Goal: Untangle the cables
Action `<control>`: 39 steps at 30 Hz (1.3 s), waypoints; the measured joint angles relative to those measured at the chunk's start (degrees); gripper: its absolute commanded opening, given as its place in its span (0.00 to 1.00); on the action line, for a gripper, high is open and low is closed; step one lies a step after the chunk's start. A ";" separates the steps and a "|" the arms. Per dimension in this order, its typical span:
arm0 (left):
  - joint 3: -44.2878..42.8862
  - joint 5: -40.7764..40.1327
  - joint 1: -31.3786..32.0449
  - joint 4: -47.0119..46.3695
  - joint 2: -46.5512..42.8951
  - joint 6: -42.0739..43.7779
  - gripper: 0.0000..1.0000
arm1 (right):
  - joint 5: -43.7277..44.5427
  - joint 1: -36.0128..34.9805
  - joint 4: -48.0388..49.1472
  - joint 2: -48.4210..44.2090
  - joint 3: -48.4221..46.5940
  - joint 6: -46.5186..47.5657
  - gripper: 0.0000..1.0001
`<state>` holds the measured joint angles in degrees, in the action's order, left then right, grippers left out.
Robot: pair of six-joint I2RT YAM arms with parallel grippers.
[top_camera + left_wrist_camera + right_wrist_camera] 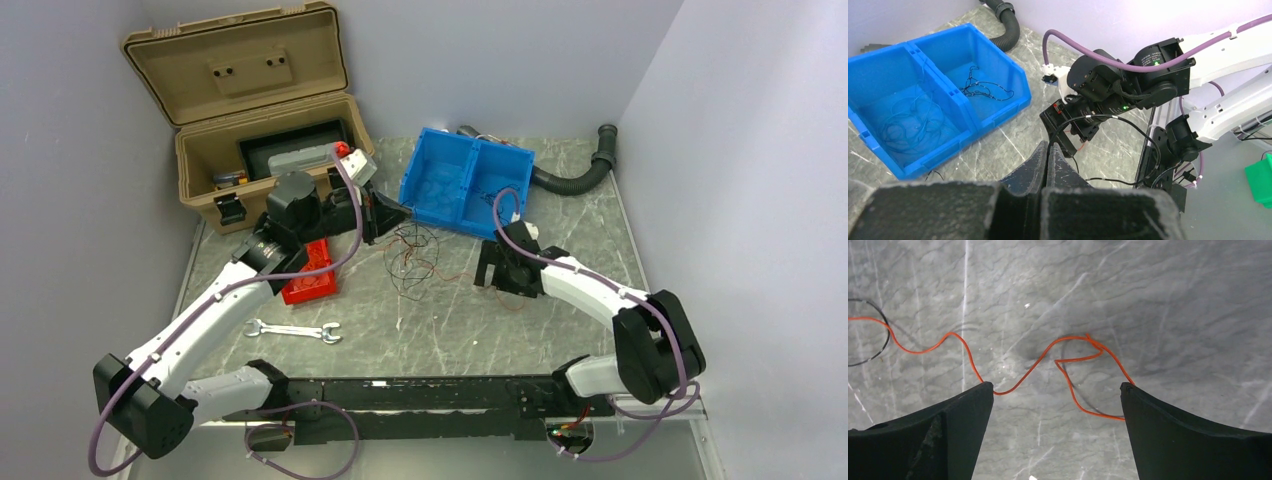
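Grey marble tabletop [450, 330]: wire tangle [415, 255] at centre frame, just below blue bin [412, 185]. left gripper [1048, 152] pressed together beside tangle. right gripper [1057, 387] spread wide, straddling orange wire [1068, 347] on table.

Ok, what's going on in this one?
Two robot arms are working on a tangle of thin cables on the table. The left gripper is shut and seems to pinch a black strand of it. The right gripper is wide open just above a loose orange wire lying on the table, not holding it. Other thin wires lie in the blue bin.
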<state>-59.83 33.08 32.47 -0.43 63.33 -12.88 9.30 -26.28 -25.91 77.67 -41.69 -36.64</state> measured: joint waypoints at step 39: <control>1.92 -30.84 -21.22 24.39 -8.37 -13.88 0.00 | 21.29 40.68 -13.79 -33.97 -0.11 -17.86 0.52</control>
<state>-57.91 2.24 11.25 23.97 54.96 -26.76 30.59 14.39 -39.70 43.70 -41.80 -54.50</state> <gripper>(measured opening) 0.012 0.009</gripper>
